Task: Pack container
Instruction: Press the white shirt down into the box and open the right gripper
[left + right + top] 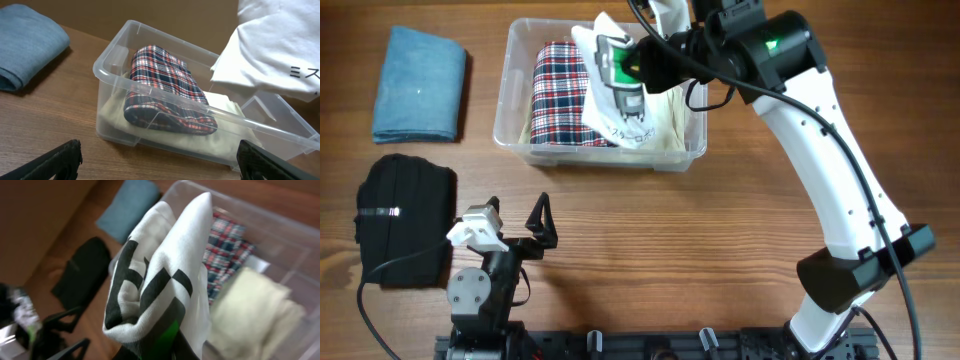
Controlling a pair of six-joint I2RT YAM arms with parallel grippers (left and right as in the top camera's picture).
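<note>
one white shirt (280, 40) hangs from right hand (622, 68) over the container (111, 46).

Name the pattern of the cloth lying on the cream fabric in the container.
Red, white and navy plaid cloth; clearest in the left wrist view.
</note>
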